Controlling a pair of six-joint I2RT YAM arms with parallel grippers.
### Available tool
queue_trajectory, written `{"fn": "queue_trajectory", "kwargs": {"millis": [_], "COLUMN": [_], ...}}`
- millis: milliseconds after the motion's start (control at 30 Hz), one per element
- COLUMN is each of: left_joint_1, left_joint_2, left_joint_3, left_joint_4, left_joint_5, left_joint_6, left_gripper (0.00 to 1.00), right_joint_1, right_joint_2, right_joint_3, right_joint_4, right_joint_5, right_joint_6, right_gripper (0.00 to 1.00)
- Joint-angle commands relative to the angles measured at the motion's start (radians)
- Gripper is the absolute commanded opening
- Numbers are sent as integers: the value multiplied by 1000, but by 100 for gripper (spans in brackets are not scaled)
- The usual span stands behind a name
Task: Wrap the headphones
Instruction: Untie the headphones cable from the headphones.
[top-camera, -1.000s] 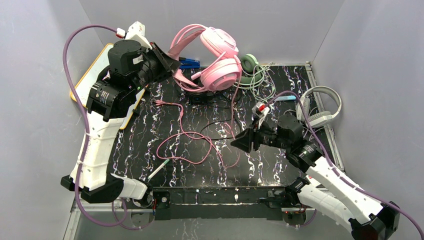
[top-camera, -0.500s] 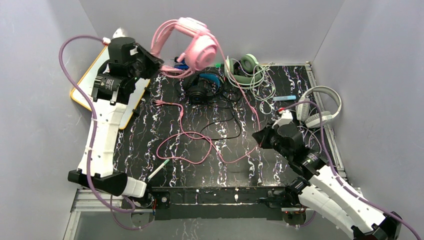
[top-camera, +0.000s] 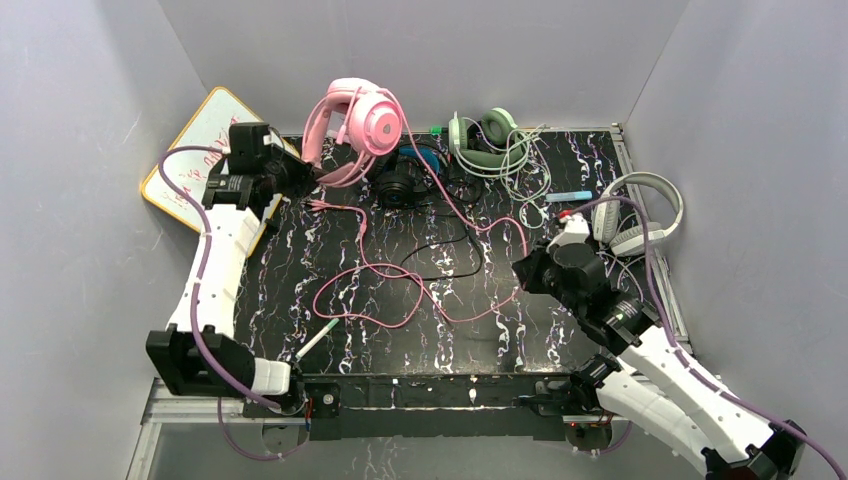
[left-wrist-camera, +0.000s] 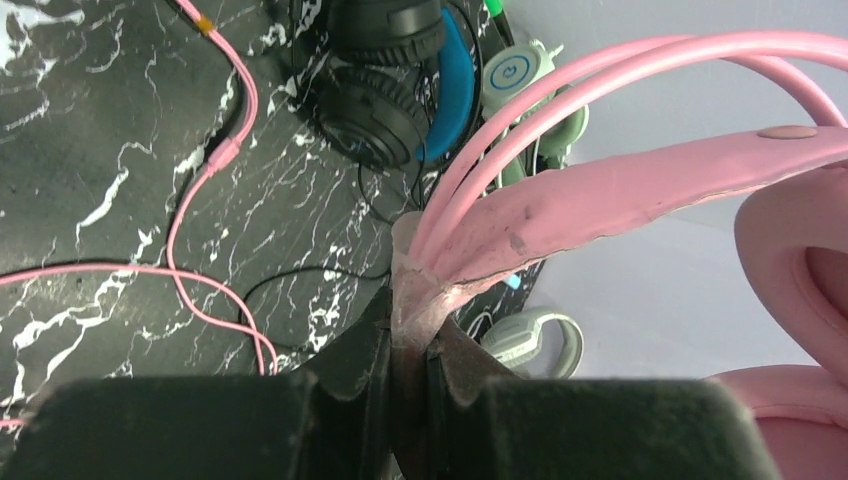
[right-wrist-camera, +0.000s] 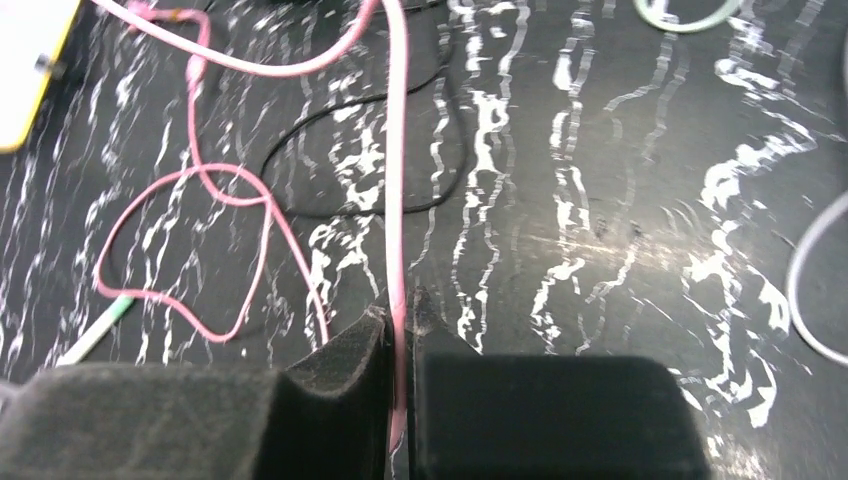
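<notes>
1. The left arm is standing stretched along the left side of the bench (top-camera: 300, 270), forearm nearly straight, wrist turned rightward.
2. The left end effector (left-wrist-camera: 405, 345) is pinching the band of the pink headphones (top-camera: 365, 120) with its jaws narrow. The cups are hanging in the air just beyond it and to its right.
3. The right arm is sitting folded with its elbow low, its wrist pointing forward and down at the bench.
4. The right end effector (right-wrist-camera: 398, 335) is squeezing the pink cord (top-camera: 400, 295), its jaws nearly together with only that thin cord between them.
5. From there the cord is running straight ahead, while a slack loop of it is lying on the bench ahead and to the left.
6. Only the overhead view is showing both arms at once. It is also showing the white-grey headphones (top-camera: 640, 215) just right of the right end effector and a whiteboard (top-camera: 195, 140) beside the left one.
7. Only the left wrist view is showing the grip up close, with the band's scuffed end wedged between the pads. The black-and-blue headphones (left-wrist-camera: 400, 90) are lying ahead on the bench, and the green headphones (left-wrist-camera: 520, 80) are just to the right of them.
8. Only the right wrist view is showing the cord passing between the pads; from overhead the wrist is hiding that contact.
</notes>
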Motion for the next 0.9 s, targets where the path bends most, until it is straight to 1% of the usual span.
{"fn": "queue_trajectory", "kwargs": {"millis": [0,33,67,100,133,167,200,233,333,400,467,533,667,867], "left_joint_1": [-7,-10,-16,-28,-43,-64,-85,-104,-153,-175,-190,-209,-260,-310], "left_joint_2": [-146,-157,-166,-171,-173,-173,-172,-170,-172,-175,-176,-179,-196,-221], "left_joint_3": [-67,-89,-106,-119,-129,-135,-137,-139,-151,-165,-174,-179,-183,-206], "left_joint_4": [86,94,105,121,137,145,148,149,149,149,151,153,160,168], "left_joint_5": [81,86,99,115,128,136,135,134,122,118,124,135,135,135], "left_joint_6": [-35,-47,-59,-68,-75,-78,-74,-67,-51,-50,-50,-54,-67,-80], "left_gripper": [0,0,0,0,0,0,0,0,0,0,0,0,0,0], "right_joint_1": [0,0,0,0,0,0,0,0,0,0,0,0,0,0], "right_joint_2": [68,95,120,146,172,196,219,237,259,251,239,232,241,306], "right_joint_3": [82,94,105,119,134,154,177,197,235,237,218,180,143,160], "right_joint_4": [146,154,165,179,187,190,191,195,248,309,380,478,576,685], "right_joint_5": [-212,-226,-260,-311,-379,-425,-462,-492,-605,-700,-755,-744,-664,-697], "right_joint_6": [-135,-139,-151,-175,-202,-239,-262,-284,-352,-384,-393,-393,-382,-382], "right_gripper": [16,20,30,54,72,87,94,97,99,99,99,99,99,99]}}
